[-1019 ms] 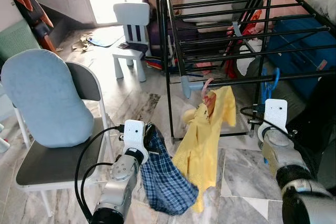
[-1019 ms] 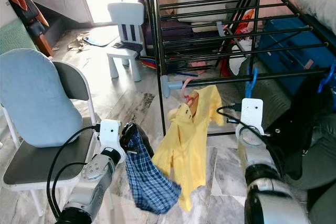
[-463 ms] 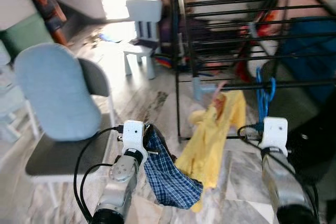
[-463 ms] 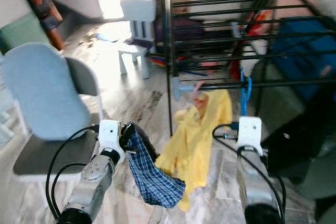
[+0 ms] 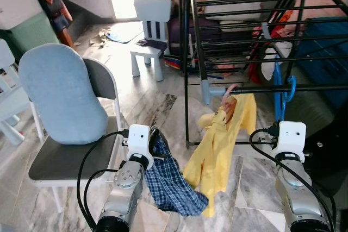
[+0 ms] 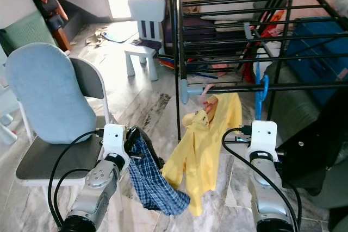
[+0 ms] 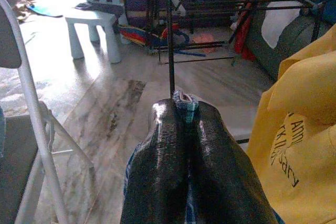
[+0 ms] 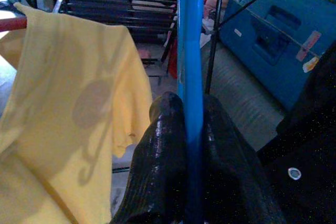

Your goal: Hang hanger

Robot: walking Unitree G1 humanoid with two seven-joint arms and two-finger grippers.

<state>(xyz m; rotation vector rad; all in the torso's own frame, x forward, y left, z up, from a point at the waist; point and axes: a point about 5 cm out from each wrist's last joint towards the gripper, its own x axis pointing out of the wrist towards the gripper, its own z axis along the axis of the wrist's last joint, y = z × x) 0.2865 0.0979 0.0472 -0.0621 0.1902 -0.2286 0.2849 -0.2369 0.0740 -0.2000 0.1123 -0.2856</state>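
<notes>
A blue plastic hanger stands upright in my right gripper, which is shut on its stem. Its hook reaches the front rail of the black drying rack; I cannot tell whether it rests on the rail. To its left a yellow shirt hangs from that rail on a pink hanger. Lower left, my left gripper is shut on a blue plaid cloth that droops toward the floor.
A folding chair with a light blue cushion stands close on the left. A small white chair is farther back. A blue suitcase and a black garment crowd the right side. The floor is marble tile.
The whole picture swung and blurred, so the head camera moved. Both grippers keep their holds, and the blue hanger stays beside the front rail.
</notes>
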